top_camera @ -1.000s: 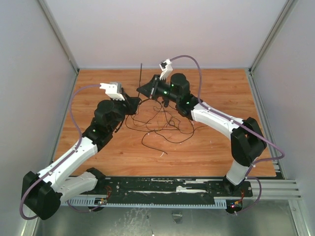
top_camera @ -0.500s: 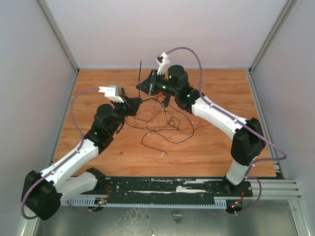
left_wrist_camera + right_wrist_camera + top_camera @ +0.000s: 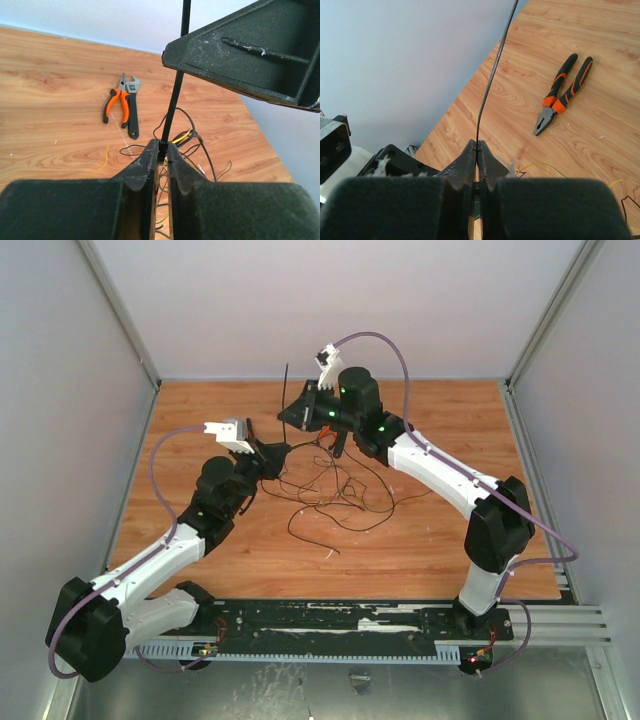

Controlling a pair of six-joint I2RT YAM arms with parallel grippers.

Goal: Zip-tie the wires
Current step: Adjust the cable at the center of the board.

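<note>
Wood-grain surface inside a white-walled enclosure; two arms reach inward and meet near the far middle.

Obs. 1: The thin straight black plastic zip tie stands nearly upright above the tangle. The left end effector is clenched on its lower end, fingertips pinched with the strip coming out of the slit between them. The right end effector is clamped fully on the same strip higher up, the free tail rising past it toward the back wall.

Obs. 2: The long, very thin black-brown wires lie in loose loops on the surface, directly below and in front of the two end effectors. A few strands rise toward the left end effector. I cannot tell whether the tie already passes around them.

Reasoning: a two-point hold keeps a floppy strip taut and steerable. One grip likely anchors the end while the other guides the tail, so that a loop can be formed or drawn tight. Holding it over the bundle keeps the wires within reach.

Obs. 3: One pair of orange-and-black-handled pliers and the grey adjustable wrench with a black handle lie touching side by side beyond the wires, probably parked out of the working zone.

Count: arms 2; end effectors 2, both closed on the tie; zip tie 1; pliers 2; wrench 1; wire tangle 1, strands too overlapped to number.
</note>
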